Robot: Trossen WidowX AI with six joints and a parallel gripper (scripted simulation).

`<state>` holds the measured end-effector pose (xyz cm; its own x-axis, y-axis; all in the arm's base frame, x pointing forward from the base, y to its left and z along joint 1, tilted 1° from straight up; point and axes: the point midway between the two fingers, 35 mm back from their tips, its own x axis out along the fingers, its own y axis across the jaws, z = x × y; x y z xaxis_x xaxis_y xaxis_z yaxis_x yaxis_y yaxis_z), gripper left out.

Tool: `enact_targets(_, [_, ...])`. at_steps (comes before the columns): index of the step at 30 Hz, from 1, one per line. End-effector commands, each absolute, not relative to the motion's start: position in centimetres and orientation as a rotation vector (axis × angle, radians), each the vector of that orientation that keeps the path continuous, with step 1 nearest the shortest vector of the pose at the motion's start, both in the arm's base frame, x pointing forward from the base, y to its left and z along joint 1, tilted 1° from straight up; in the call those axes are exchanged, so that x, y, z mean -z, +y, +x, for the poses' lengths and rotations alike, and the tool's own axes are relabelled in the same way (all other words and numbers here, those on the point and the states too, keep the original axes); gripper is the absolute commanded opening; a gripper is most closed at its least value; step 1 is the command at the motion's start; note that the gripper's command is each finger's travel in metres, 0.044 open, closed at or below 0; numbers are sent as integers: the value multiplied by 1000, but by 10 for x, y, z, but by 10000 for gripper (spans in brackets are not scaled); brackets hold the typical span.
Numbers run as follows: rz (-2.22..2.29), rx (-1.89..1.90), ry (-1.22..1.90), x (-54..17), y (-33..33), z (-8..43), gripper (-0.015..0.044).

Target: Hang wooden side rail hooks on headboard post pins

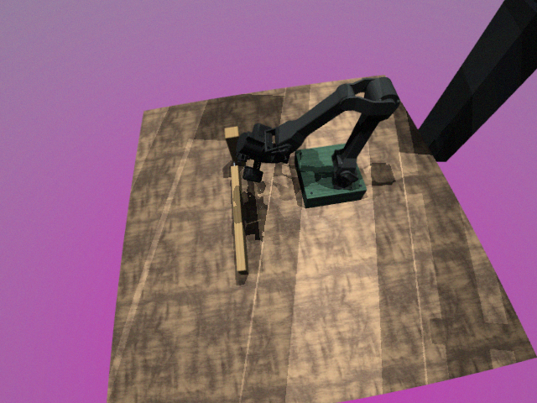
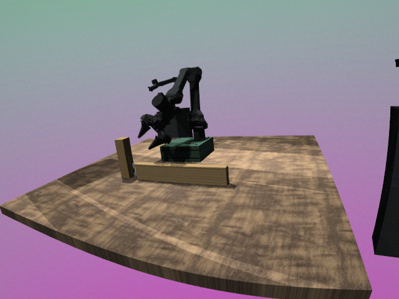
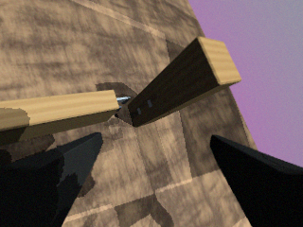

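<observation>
The wooden side rail [image 1: 238, 225] [image 2: 182, 174] [image 3: 57, 111] stands on its long edge on the table [image 1: 346, 281] [image 2: 193, 232], with its far end on the table. Its steel hooks [image 2: 134, 170] [image 3: 124, 99] meet the slot face of the upright headboard post [image 1: 232, 133] [image 2: 124, 157] [image 3: 185, 87]. Two small light marks show on that face in the wrist view. I cannot tell whether the hooks sit on the pins. My gripper [image 1: 246, 166] [image 2: 150, 135] [image 3: 156, 138] is open and empty. It hangs above and behind the joint, clear of rail and post.
The arm stands on a green base block [image 1: 329, 182] [image 2: 186, 149] right behind the rail. A tall dark pillar [image 1: 477, 78] [image 2: 386, 180] stands off the table's right side. The post is near the table's far left part.
</observation>
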<state>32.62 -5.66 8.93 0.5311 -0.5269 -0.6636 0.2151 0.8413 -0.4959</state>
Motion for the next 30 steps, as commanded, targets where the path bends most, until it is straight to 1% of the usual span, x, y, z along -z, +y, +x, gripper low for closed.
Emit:
enact_targets(1, [264, 825, 590, -86, -44, 328, 440])
enact_targets(30, [292, 836, 573, -86, -43, 328, 440])
